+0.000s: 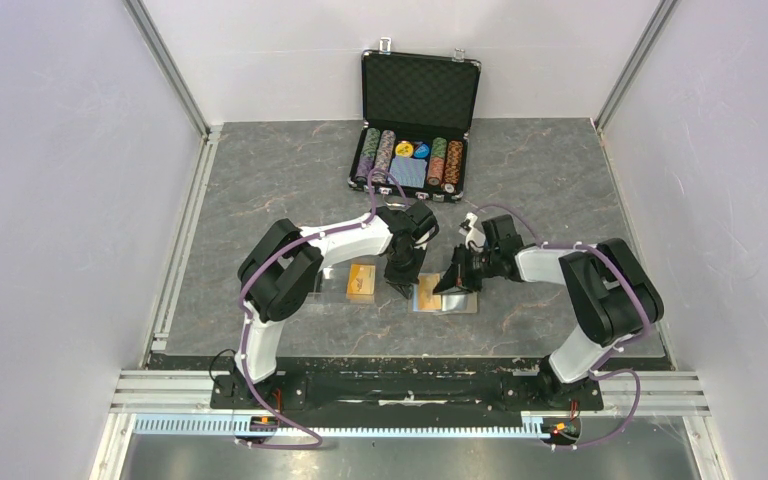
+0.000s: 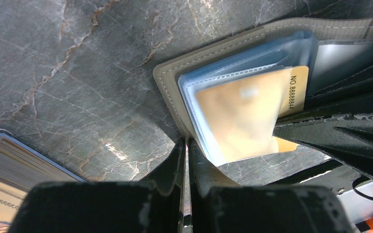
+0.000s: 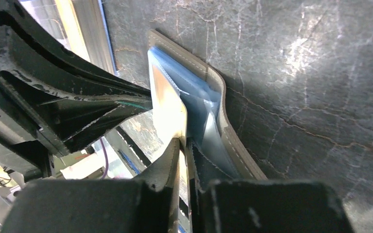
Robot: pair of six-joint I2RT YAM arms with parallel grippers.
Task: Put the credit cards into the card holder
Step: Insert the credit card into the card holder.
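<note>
The khaki card holder lies open on the grey table, its blue sleeves up. An orange credit card sits partly inside a clear sleeve, its numbered end sticking out. My right gripper is shut on that card's outer edge. My left gripper is shut, its tips at the middle of the holder's left edge. A stack of more orange cards lies just left of the holder. No black card shows.
An open black poker chip case with chips and a blue deck stands at the back of the table. White walls close the sides. A metal rail runs along the near edge.
</note>
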